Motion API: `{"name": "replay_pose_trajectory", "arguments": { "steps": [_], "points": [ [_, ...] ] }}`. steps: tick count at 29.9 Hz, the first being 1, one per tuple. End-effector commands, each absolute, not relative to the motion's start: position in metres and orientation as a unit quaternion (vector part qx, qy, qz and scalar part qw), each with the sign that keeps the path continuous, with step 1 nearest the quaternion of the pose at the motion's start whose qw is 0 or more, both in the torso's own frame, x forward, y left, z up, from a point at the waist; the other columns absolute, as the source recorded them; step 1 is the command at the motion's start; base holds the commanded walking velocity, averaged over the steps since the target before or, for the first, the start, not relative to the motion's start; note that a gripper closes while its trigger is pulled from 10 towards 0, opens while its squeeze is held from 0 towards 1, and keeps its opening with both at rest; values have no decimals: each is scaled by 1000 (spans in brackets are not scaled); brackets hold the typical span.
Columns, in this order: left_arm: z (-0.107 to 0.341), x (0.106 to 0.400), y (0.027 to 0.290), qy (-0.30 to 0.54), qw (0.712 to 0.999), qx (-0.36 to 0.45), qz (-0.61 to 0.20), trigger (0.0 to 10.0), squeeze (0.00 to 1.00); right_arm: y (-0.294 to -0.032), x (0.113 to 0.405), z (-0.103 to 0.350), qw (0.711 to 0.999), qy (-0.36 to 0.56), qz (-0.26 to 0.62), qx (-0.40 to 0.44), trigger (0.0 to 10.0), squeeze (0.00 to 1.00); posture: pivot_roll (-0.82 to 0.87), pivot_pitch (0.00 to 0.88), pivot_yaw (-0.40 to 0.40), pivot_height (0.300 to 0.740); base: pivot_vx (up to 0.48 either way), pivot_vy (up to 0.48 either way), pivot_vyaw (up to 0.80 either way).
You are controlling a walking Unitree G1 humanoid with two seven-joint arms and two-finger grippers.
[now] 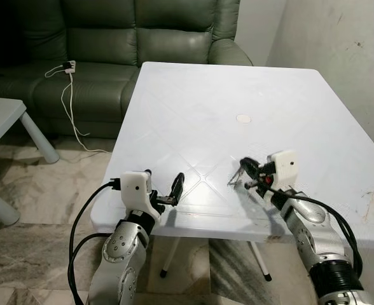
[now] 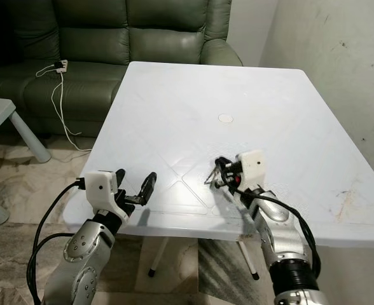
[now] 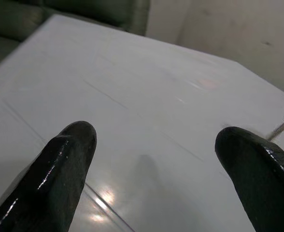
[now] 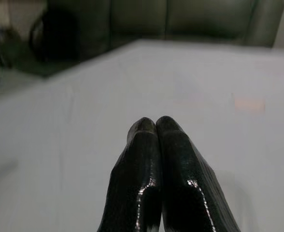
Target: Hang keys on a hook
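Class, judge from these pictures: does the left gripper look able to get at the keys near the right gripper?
Probably yes: the left gripper is open, with bare table between it and the keys by the shut right gripper.

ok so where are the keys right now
In the head views the keys hang at the tip of the right tool, just above the white table, toward its near edge on the robot's right.
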State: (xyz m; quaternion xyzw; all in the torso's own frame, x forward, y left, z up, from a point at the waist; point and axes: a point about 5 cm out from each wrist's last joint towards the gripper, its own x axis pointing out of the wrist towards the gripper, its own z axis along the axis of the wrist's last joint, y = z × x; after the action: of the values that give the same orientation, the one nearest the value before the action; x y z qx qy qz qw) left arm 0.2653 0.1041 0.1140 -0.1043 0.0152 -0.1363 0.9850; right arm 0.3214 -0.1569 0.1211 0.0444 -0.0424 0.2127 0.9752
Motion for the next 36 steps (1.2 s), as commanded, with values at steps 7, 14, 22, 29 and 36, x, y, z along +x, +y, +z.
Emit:
{"name": "replay_pose_trajectory", "arguments": {
  "steps": [7, 14, 22, 29, 36],
  "points": [
    [126, 284, 121, -12, 990, -108, -91, 10000, 0, -156, 318, 149, 979, -133, 138, 65, 10000, 0, 19, 0, -69, 740, 0, 0, 0],
    [143, 303, 136, -52, 992, -94, -69, 10000, 0, -156, 309, 150, 983, -147, 104, 49, 10000, 0, 10, 0, -63, 740, 0, 0, 0],
    [146, 315, 144, -57, 993, -94, -47, 10000, 0, -165, 311, 141, 993, -105, 51, 7, 10000, 0, -12, 0, -47, 740, 0, 0, 0],
    [151, 323, 150, -68, 992, -97, -37, 10000, 0, -168, 312, 138, 995, -94, 32, 0, 10000, 0, -19, 0, -37, 740, 0, 0, -636],
    [158, 331, 152, -85, 991, -101, -31, 10000, 0, -160, 320, 140, 995, -91, 34, 3, 10000, 0, -12, 0, -34, 740, 0, 0, -712]
  ]
}}
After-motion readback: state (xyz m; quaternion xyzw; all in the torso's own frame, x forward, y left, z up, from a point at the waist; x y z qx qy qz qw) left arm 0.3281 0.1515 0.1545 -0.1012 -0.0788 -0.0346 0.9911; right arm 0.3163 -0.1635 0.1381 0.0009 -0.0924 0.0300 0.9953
